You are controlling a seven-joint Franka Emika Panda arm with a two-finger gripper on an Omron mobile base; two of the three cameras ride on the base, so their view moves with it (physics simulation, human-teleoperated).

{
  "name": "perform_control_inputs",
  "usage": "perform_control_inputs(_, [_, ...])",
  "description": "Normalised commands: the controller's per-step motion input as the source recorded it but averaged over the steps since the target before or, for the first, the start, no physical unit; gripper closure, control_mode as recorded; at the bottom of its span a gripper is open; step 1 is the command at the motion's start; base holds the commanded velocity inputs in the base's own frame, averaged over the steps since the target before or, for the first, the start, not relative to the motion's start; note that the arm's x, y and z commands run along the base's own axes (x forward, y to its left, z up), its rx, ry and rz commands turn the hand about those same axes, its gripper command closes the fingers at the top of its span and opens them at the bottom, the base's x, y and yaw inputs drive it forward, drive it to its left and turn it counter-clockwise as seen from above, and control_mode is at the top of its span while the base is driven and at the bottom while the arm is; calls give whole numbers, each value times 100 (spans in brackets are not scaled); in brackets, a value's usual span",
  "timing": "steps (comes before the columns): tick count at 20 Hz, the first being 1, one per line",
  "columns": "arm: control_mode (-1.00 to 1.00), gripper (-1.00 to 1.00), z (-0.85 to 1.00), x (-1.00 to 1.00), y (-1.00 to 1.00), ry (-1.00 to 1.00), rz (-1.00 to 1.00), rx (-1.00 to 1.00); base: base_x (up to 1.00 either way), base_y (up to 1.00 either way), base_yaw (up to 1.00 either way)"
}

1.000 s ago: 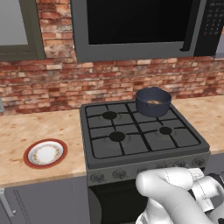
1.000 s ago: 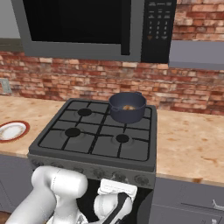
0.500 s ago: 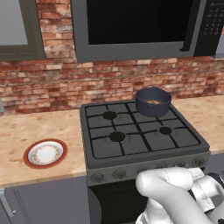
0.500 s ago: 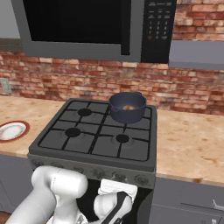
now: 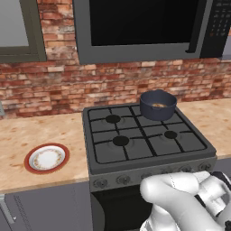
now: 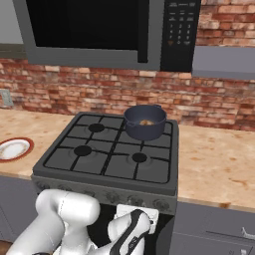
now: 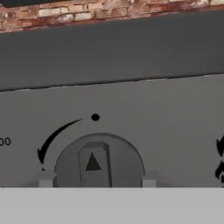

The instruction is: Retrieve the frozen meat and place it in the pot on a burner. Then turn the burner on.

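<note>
Four burners are seen on the dark grey stove (image 5: 149, 144), and the pot (image 5: 157, 104) is set on the back right one, close to the brick wall (image 5: 54, 90). Inside the pot, a small golden-brown lump, the meat (image 6: 146, 122), is visible from both base views, lying at the bottom. The front right burner (image 6: 139, 158) is left bare, as are the two on the left.

On the wooden surface (image 5: 27, 135) to the left of the stove, a white plate (image 5: 47, 158) with a red rim is seen, well apart from the pot. A dark microwave (image 6: 99, 30) is mounted above the stove.

The arm is bent low in front of the stove, below its front edge. In the hand view, a round grey knob (image 7: 99, 162) on the stove's front panel is seen very near and nearly centred, with a black triangle on its raised grip pointing up toward a black dot, and a curved arrow drawn to its left. Two pale finger tips (image 7: 45, 181) are seen on either side of the knob's lower part, so the jaws are spread about as wide as the knob; whether it is touched cannot be told.
</note>
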Motion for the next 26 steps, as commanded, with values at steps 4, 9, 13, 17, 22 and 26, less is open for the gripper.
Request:
perform_control_inputs(4, [-100,100,0,0,15,-15,22,-39,0,0,0])
perform_control_inputs(9, [-100,100,0,-1,7,-31,22,-46,0,0,0])
perform_control_inputs(13, [-100,100,0,-4,0,-29,22,-48,0,0,0])
perform_control_inputs(17, [-100,100,0,0,2,-24,36,-41,0,0,0])
perform_control_inputs(22, [-100,100,0,0,2,-22,42,-35,0,0,0])
perform_control_inputs(26, [-100,100,0,0,0,-31,41,-41,0,0,0])
